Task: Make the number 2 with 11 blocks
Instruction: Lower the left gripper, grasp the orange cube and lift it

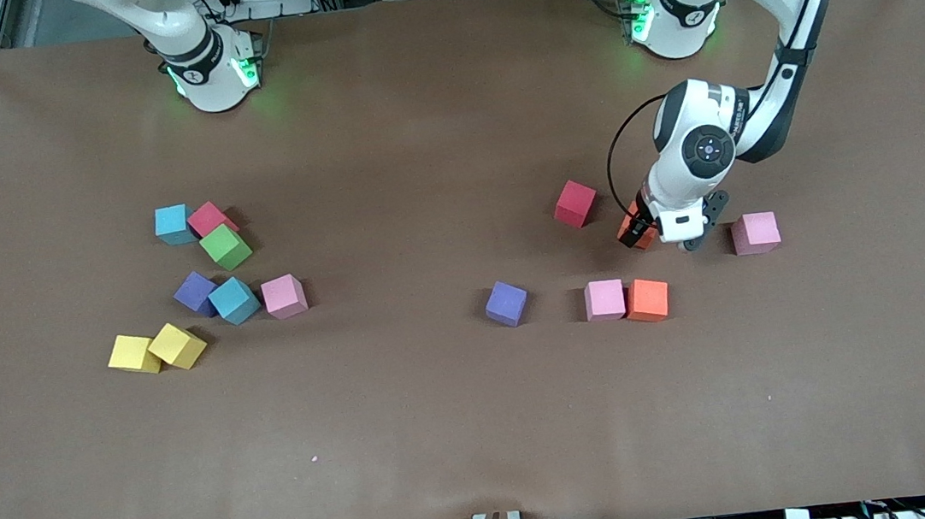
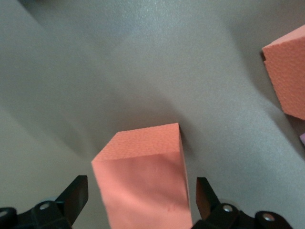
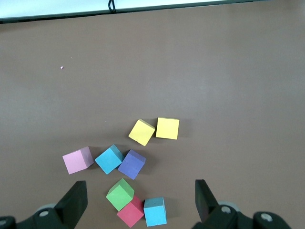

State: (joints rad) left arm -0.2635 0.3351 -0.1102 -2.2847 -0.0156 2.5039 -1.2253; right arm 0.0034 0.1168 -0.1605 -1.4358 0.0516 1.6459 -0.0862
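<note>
An orange block point(image 2: 143, 179) is sitting on the counter point(image 1: 445, 425) directly between the spread fingers of the left claw point(image 1: 651, 233), its faces roughly square to them and neither finger touching it. It is lying near the red block point(image 1: 575, 202), toward the left arm's end. In the front view the arm is covering most of this cube, so its contact there is hard to judge. The right claw point(image 3: 138, 202) is waiting open, high over the cluster holding the green cube point(image 3: 119, 194).
</note>
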